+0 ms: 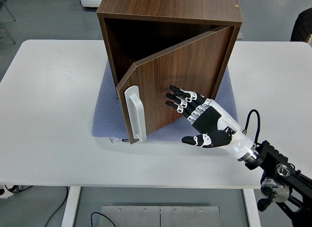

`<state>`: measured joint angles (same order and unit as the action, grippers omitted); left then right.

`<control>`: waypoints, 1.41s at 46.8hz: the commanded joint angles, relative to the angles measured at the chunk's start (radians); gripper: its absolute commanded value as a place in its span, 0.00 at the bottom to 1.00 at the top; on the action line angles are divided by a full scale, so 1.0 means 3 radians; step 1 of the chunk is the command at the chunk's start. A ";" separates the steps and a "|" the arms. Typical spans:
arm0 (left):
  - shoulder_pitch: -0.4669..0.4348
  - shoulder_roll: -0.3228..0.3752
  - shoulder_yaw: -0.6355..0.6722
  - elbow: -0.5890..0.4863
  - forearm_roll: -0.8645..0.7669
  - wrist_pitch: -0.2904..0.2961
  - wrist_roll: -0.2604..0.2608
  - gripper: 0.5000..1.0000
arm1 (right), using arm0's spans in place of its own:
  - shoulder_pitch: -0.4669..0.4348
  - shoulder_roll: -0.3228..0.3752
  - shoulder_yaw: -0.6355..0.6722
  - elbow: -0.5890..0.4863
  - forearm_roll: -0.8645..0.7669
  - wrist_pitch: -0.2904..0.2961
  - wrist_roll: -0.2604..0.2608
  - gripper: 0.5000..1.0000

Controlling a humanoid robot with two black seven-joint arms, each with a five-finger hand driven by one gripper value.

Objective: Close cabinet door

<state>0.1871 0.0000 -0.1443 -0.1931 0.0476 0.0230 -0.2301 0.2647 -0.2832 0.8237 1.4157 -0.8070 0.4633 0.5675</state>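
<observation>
A dark wooden cabinet (170, 22) stands on a blue-grey mat (105, 114) in the middle of the white bench (48, 114). Its door (180, 75) is ajar, swung partway out, with a white handle (135, 114) at its free edge. The right hand (197, 117) has its fingers (181, 99) spread flat, holding nothing, fingertips against the door's outer face.

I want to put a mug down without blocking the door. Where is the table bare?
The white table is bare left of the blue mat, along the near edge, and on the far right. It is crowded in front of the cabinet door, where the right robot hand reaches.
</observation>
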 commanded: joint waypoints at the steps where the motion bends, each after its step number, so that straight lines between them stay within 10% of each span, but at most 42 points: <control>1: 0.0000 0.0000 0.0000 -0.0001 0.0000 0.0000 0.0000 1.00 | 0.0028 0.0008 -0.0036 -0.0005 0.0000 0.0000 0.0000 1.00; 66: 0.0000 0.0000 0.0000 -0.0001 0.0000 0.0000 0.0000 1.00 | 0.0462 0.0310 -0.0225 -0.0337 -0.0005 -0.0220 -0.0025 1.00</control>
<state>0.1871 0.0000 -0.1442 -0.1934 0.0476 0.0230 -0.2303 0.3980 -0.1954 0.7563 1.3165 -0.8083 0.3966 0.5599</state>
